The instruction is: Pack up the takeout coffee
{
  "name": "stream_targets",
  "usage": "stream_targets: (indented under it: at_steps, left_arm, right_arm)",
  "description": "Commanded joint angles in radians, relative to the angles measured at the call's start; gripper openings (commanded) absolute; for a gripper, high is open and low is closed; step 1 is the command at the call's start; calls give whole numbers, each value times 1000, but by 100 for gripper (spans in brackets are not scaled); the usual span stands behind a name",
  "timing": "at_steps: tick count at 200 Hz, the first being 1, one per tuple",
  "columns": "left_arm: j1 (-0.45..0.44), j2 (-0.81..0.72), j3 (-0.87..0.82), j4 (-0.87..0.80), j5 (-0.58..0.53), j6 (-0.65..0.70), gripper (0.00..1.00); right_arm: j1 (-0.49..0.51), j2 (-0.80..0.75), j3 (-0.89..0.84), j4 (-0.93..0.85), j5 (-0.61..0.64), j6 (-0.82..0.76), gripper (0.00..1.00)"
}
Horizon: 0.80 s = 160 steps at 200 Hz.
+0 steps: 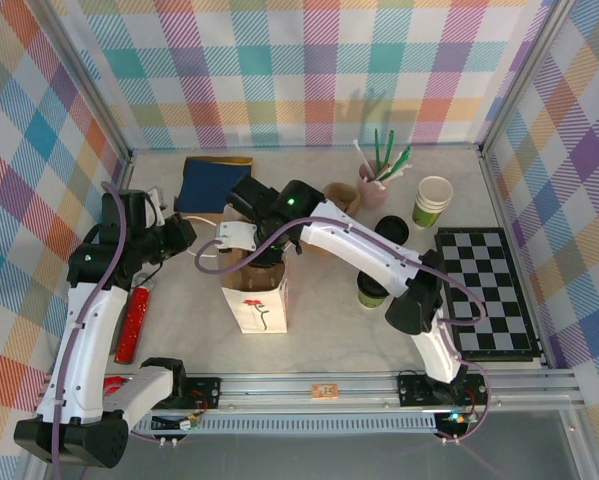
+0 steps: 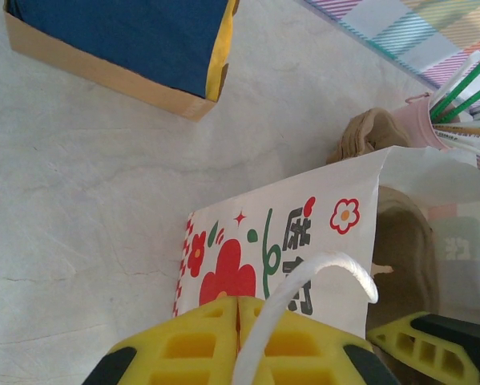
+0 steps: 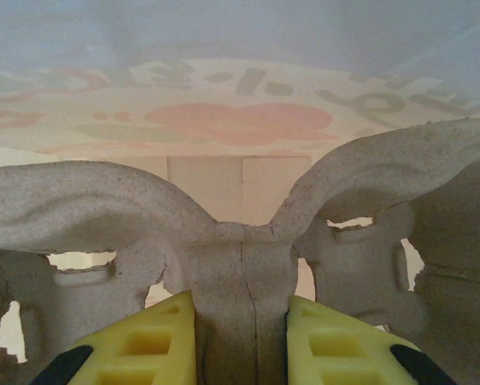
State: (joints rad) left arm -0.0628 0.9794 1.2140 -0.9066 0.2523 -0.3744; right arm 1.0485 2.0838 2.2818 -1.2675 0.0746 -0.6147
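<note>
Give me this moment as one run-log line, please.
left tool: shut on bag handle | right tool: shut on pulp cup carrier, inside paper bag

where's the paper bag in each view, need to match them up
top external: bag standing left of centre.
left wrist: bag at bottom centre, just above the left gripper.
right wrist: bag wall across the top, behind the pulp carrier.
shared landmark: red flower print, faint through the paper in right wrist.

Bright even light, soft shadows, blurred background in right wrist view.
</note>
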Motion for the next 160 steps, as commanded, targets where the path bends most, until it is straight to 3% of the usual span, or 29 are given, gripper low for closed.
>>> stream_targets:
  at_steps: [1,76,105,160]
  left_arm:
    - [13,-14,-3,6,4,0,8]
    - [14,-19,0,3,2,5,7]
    - [13,-21,7,-2,1,5,7]
    - [14,-20,16,1,3,4,7]
  right_arm:
    - [7,21,27,-42,23,-14,12]
    - [7,25,-42,6,30,4,11]
    - [7,7,-93,52,37,4,17]
    - [8,-4,-130,72,40,6,18]
